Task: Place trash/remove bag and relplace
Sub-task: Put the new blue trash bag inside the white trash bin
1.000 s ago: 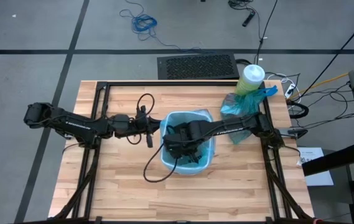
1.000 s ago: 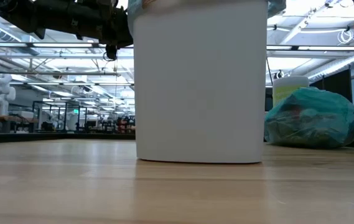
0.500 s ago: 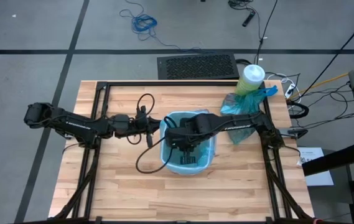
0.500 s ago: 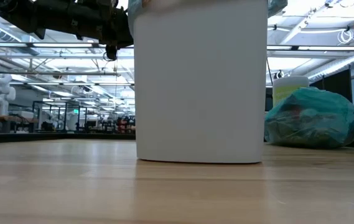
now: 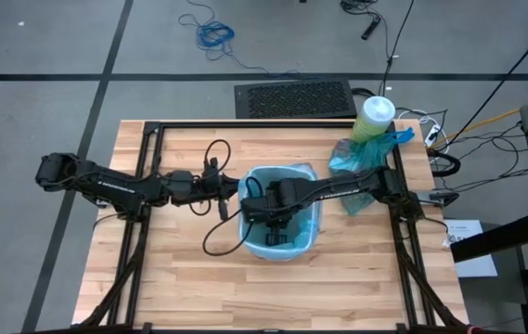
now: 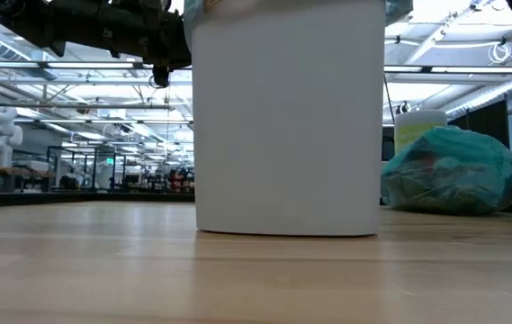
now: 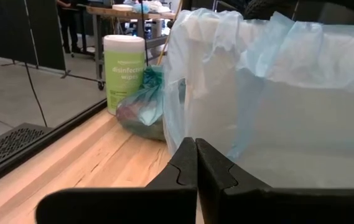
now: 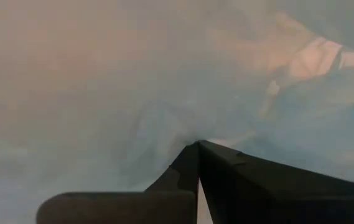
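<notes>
The right gripper (image 5: 280, 237), with its fingers pressed together and holding nothing, is down inside the white plastic bin (image 5: 280, 225), which is lined with a pale sky-blue plastic bag (image 7: 239, 81) at the table centre. The left gripper (image 5: 223, 210), also closed and empty, waits just beside the bin at its nine o'clock. The tied teal-green plastic bag of trash (image 5: 361, 165) lies at two o'clock from the bin, next to the tall green canister with a white lid (image 5: 374, 117).

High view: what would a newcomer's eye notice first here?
The white bin at the table's middle, lined with a pale blue bag, draws the eye, with the right hand reaching down inside it. Behind it to the right lies the filled teal bag beside a green canister.
</notes>
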`<state>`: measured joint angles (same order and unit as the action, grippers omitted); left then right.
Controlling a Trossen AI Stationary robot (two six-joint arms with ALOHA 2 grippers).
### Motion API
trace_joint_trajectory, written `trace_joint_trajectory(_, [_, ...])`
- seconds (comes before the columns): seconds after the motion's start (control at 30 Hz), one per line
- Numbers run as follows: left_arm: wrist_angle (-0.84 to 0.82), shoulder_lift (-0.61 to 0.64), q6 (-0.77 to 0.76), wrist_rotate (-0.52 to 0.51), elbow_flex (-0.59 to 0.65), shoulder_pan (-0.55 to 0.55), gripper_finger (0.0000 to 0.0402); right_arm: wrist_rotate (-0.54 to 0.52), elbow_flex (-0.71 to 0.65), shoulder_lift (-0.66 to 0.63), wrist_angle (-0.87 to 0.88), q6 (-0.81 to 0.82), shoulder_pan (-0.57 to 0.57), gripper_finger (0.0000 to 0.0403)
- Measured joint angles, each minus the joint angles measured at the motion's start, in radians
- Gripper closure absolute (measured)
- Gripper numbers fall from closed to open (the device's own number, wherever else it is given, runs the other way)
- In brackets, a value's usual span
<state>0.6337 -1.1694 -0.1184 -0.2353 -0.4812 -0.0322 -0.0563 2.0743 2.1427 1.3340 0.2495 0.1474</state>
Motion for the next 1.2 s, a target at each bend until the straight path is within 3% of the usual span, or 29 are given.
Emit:
trace_joint_trajectory(0.23, [0.003, 0.0, 0.0, 0.0, 0.0, 0.0, 0.0402, -0.003, 0.095, -0.041, 0.053, -0.006, 0.016, 0.0403])
trace_joint_trajectory(0.47, [0.002, 0.0, 0.0, -0.001, 0.0, 0.0, 0.0402, -0.08, 0.167, -0.076, 0.12, -0.002, 0.019, 0.0403])
trace_joint_trajectory(0.6, [0.002, 0.0, 0.0, -0.001, 0.0, 0.0, 0.0402, -0.1, 0.128, -0.065, 0.135, 0.001, 0.014, 0.0403])
trace_joint_trajectory(0.73, [0.001, 0.0, -0.001, -0.001, 0.0, 0.0, 0.0402, -0.098, 0.012, -0.063, 0.041, 0.001, 0.009, 0.0403])
trace_joint_trajectory(0.93, [-0.001, 0.0, -0.001, -0.001, 0.0, 0.0, 0.0402, -0.037, -0.128, -0.061, -0.02, 0.001, 0.009, 0.0403])
trace_joint_trajectory(1.07, [0.001, 0.0, -0.001, -0.001, 0.0, 0.0, 0.0402, -0.017, -0.115, -0.063, 0.0, 0.001, 0.015, 0.0403])
trace_joint_trajectory(1.2, [0.001, 0.0, -0.001, -0.002, 0.0, 0.0, 0.0402, -0.021, -0.011, -0.077, 0.028, -0.007, 0.033, 0.0403])
